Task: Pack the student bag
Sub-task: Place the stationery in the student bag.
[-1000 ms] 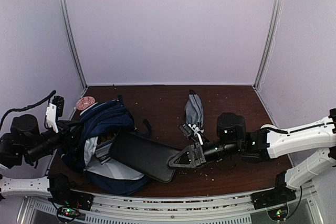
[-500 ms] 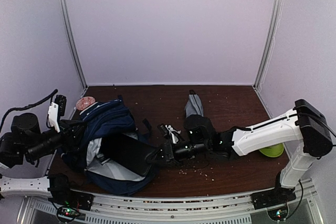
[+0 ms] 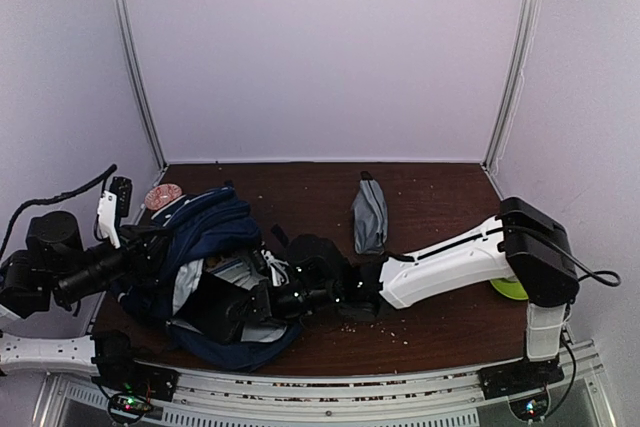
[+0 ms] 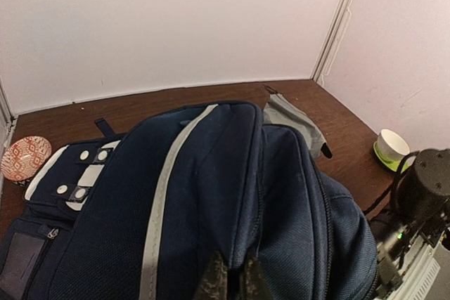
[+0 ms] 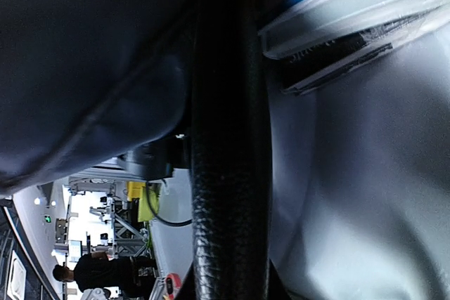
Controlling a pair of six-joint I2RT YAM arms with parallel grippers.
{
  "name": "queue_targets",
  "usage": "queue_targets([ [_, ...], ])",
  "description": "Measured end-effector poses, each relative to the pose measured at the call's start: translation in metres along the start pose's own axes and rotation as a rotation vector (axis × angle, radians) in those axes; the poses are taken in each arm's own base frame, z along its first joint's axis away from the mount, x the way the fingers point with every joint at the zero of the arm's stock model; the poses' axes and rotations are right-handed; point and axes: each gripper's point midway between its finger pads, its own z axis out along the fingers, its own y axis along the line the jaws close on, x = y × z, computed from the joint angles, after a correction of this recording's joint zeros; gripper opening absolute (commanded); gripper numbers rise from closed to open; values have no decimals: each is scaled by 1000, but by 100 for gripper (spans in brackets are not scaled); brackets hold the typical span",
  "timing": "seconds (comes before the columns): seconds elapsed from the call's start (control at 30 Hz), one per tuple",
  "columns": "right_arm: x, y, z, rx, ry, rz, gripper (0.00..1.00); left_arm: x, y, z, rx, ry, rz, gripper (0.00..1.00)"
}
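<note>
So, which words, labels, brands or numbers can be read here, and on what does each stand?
None can be read.
The white patches on the large navy-blue fabric backpack show only round studs.
The pale packet with a blue stripe inside it is too blurred for any print.
The red patterned round dish bears no letters.

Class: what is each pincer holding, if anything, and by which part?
Left pincer: the student bag, by a pinched fold of its navy fabric. Right pincer: a flat black case, by its edge, partly inside the bag.
</note>
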Motion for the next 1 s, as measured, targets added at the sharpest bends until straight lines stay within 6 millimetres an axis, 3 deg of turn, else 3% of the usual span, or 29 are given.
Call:
queue_targets([
  [0.07,4,-11,11,16,1,3,0,0,-1,2,4,-5,-15,0],
  [0.2,3,-7,24,4,-42,-3,0,4,-3,6,7,-8,-35,0],
  [0.5,-12,-12,70,-4,-169,13,0,4,-5,9,12,-18,-79,0],
  [0.83,-40,-6,112,-20,-285,94,0,8,-8,12,31,-18,-114,0],
  [0.97,-42,-10,125,-38,-331,145,0,10,-9,13,38,-14,-124,0],
  [1.0,-43,-10,129,-49,-343,161,5,11,-10,13,40,-12,-125,0],
])
